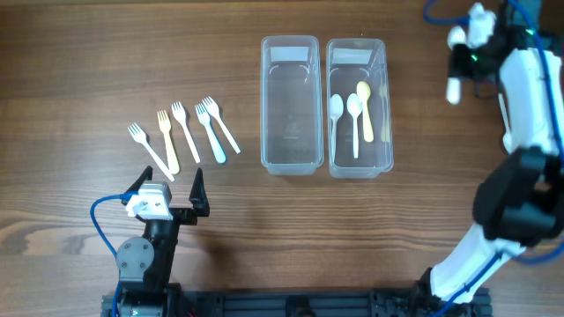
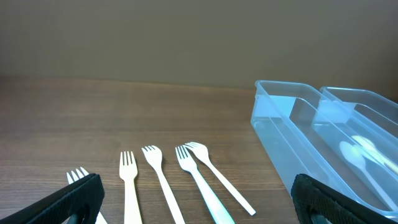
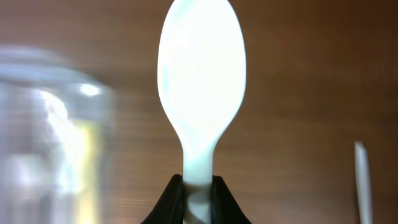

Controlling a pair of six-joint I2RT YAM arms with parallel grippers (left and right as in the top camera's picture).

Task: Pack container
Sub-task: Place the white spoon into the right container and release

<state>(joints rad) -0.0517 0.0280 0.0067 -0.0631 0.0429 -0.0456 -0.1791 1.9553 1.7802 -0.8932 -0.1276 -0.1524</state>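
One white spoon (image 3: 202, 81) is clamped by its handle in the right gripper (image 3: 198, 190), jaws shut on it and bowl pointing away from the wrist. In the overhead view this gripper hangs at the far right, beyond both containers and apart from them.

The step in hand appears to be carrying the spoon to the right container (image 1: 379, 154). That container already holds three spoons (image 1: 354, 114), two white and one yellow, lying lengthwise. The next move would call for travel leftward over the container's right wall, lowering with the handle along the long axis, then release.

The left container (image 1: 289, 106) is empty. Left of it, five forks (image 1: 185, 132) lie in a loose fan on the table (image 1: 88, 70). The left gripper (image 1: 172, 183) sits just on their near side, jaws wide apart and holding nothing.

Nothing stands between the held spoon and its container. The wall must be cleared, and the spoons inside leave limited room.
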